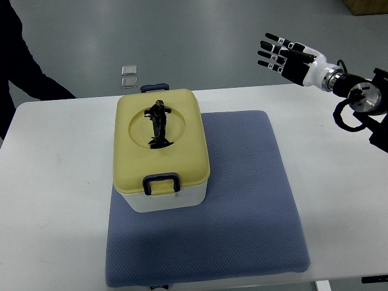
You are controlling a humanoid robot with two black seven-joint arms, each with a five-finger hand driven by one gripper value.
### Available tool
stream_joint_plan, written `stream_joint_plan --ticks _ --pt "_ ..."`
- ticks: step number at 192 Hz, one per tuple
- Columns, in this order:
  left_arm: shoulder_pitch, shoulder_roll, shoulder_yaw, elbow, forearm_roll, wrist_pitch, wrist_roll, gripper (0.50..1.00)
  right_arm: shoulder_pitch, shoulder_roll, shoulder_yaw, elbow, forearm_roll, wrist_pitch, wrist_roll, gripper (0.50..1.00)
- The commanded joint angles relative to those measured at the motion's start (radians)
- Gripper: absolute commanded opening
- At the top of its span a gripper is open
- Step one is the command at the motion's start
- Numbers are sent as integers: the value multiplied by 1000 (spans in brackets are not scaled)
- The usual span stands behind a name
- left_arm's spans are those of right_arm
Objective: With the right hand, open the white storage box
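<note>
- Storage box [161, 197] sits left of centre on the worktop [60, 182], its white body resting on the left part of a blue-grey mat [242, 206], just inside the mat's left edge.
- At the far left a person in dark clothing [18, 66] stands by the worktop's far corner; only a sleeve and shoulder show.
- On the grey floor just beyond the worktop's far edge lie two small clear squares [128, 75], one behind the other.
- The box's pale yellow lid [159, 139] is on and closed, covering the whole top, with a round recess in its middle.
- A small black object sits in that recess, running front to back.
- A dark latch [161, 183] sits on the lid's near edge, and a second dark latch [154, 88] shows at the far edge; both look to be down against the box.
- To the right of the box the mat spreads bare toward the near right corner.
- The right hand [284, 56] hangs in the air at the upper right, beyond the worktop's far edge and well apart from the box, touching nothing.
- Its black fingers [271, 53] are stretched out and spread, pointing left toward the box's side of the scene, and it holds nothing.
- Behind it the white wrist and black forearm [357, 97] run off to the right edge.
</note>
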Motion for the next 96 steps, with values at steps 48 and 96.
stream_joint_plan --ticks 48,96 --pt "11 0 0 5 0 0 0 1000 4 1 1 0 -4 -2 1 926" --pt "9 0 -1 -2 0 0 0 1000 36 4 -1 2 -4 -3 1 926"
